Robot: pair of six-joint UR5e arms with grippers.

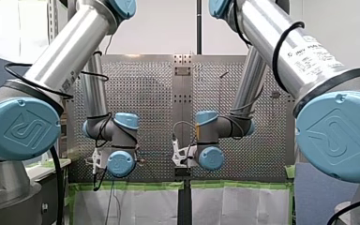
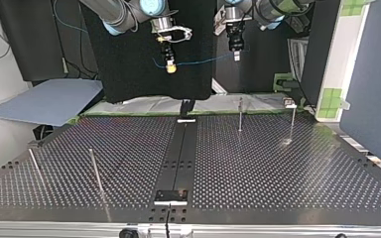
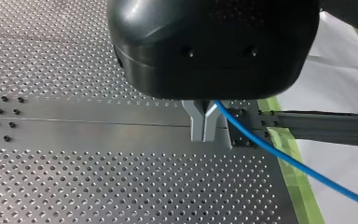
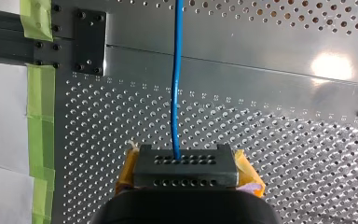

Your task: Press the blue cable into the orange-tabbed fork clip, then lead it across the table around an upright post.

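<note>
The blue cable (image 2: pixel 203 61) hangs in a shallow sag between my two grippers, well above the far edge of the perforated table (image 2: pixel 278 168). My left gripper (image 3: pixel 204 134), black with metal fingers, is shut on the cable (image 3: pixel 279 156), which trails off beside it over the table's edge. In the top view it hangs at the right (image 2: pixel 236 54). My right gripper (image 4: pixel 185 161) with yellow pads is shut on the cable (image 4: pixel 176 93), which runs straight ahead from it. In the top view it hangs at the left (image 2: pixel 170 67). I see no orange-tabbed clip.
Thin upright posts stand on the table: two at the top view's far right (image 2: pixel 240 115) (image 2: pixel 292 121), two at its near left (image 2: pixel 95 171) (image 2: pixel 34 166). A dark rail (image 2: pixel 181 153) runs down the middle. Green tape (image 3: pixel 286 154) lines the far edge.
</note>
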